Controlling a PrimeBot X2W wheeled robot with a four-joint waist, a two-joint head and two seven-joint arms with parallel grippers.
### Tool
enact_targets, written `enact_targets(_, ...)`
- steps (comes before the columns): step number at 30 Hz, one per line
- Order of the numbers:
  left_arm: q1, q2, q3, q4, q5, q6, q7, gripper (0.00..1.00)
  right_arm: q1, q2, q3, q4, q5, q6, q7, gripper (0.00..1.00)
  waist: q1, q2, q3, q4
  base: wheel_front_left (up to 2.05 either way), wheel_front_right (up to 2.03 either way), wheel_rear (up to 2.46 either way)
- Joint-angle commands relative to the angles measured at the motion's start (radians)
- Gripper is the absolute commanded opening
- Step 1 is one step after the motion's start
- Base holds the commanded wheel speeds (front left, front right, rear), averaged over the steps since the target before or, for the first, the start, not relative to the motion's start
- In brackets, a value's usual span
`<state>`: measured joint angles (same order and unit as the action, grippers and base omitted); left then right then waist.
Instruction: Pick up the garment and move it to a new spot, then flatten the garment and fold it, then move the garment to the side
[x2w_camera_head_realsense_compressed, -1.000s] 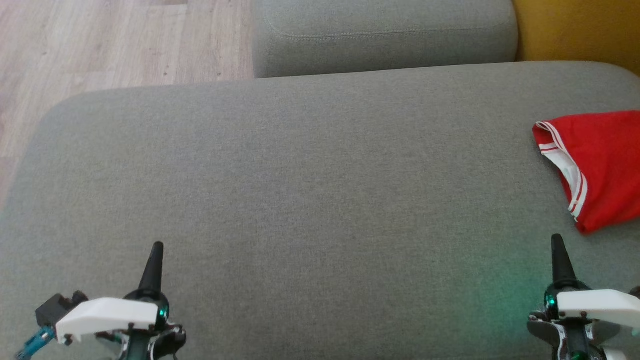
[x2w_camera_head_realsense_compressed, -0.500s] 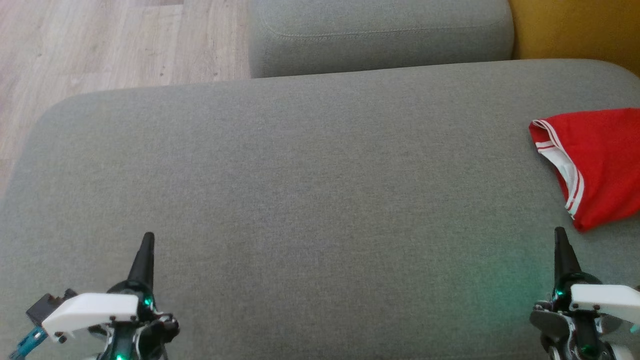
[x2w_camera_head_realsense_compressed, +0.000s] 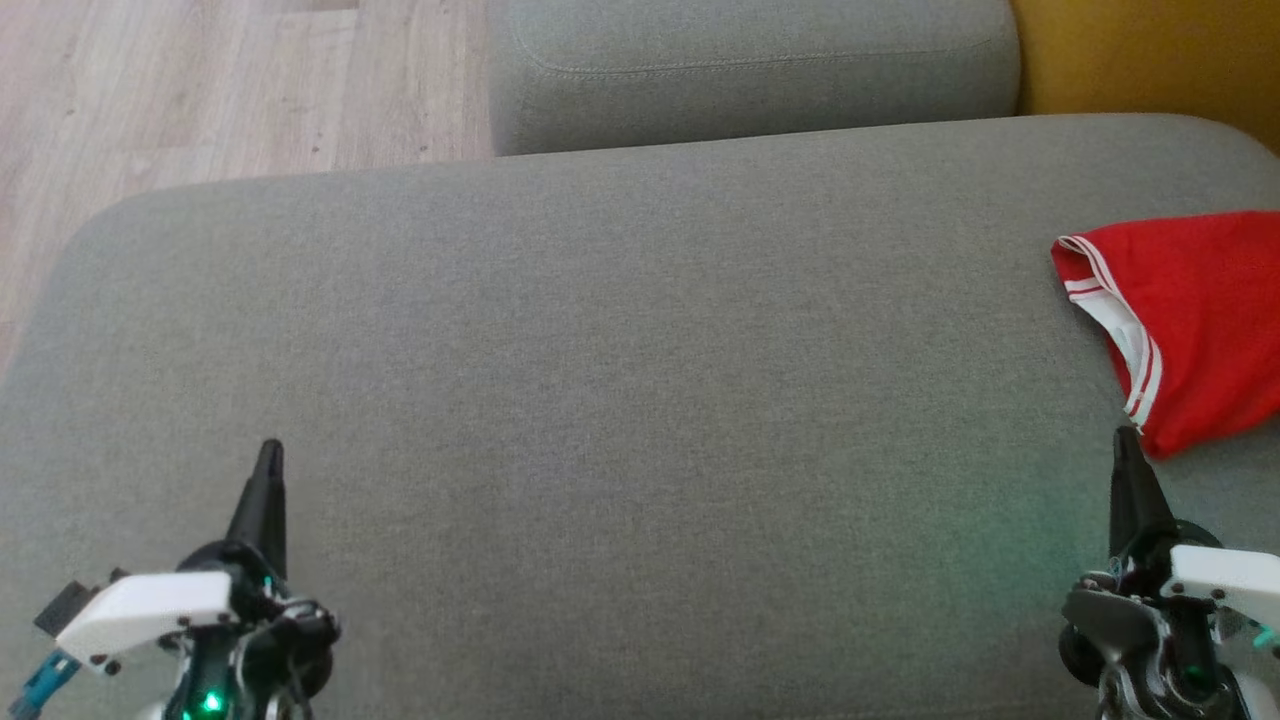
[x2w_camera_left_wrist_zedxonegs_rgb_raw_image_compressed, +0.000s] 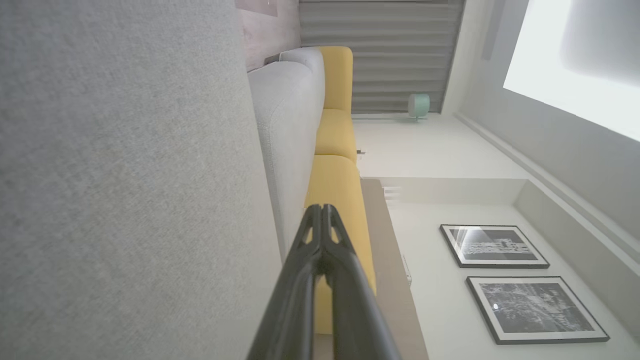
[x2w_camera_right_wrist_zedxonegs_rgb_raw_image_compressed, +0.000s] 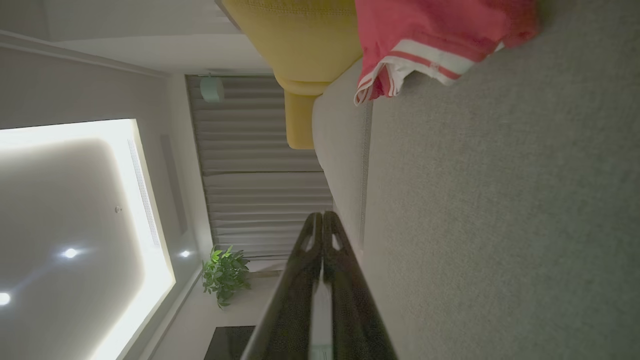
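The sofa seat (x2w_camera_head_realsense_compressed: 600, 350) is grey woven cloth, matt and slightly coarse. The cushion (x2w_camera_head_realsense_compressed: 750, 70) behind it has the same weave and a stitched seam. The garment (x2w_camera_head_realsense_compressed: 1200, 320) is smooth red cloth with white striped trim. The floor (x2w_camera_head_realsense_compressed: 200, 90) is pale, matt wood-grain planking. On the left hand (x2w_camera_head_realsense_compressed: 268, 455) and the right hand (x2w_camera_head_realsense_compressed: 1127, 440), the 2 dark fingers look like smooth, faintly glossy plastic, below white matt plastic covers.

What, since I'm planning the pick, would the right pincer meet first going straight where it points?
Probably nothing soon: the right pincer points along the grey seat, passing just left of the red garment, perhaps grazing its striped hem, then towards the grey back cushion. Depth is unclear.
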<state>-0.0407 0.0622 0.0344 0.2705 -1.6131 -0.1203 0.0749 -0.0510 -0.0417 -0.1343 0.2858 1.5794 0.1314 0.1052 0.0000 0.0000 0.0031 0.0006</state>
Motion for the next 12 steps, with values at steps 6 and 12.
enact_targets(6,-0.064,0.013,0.044,-0.027,-0.025,-0.010,0.010,0.00,-0.057,-0.009,0.020,-0.041,0.029,-0.001,0.008,0.00,0.0000,0.0000,0.000,-0.001,0.00,0.00,0.00)
enact_targets(12,-0.065,0.012,0.047,-0.027,-0.023,-0.010,0.012,0.00,-0.057,-0.009,0.020,-0.041,0.029,-0.001,0.008,0.00,0.0000,0.0000,0.000,-0.001,0.00,0.00,0.00)
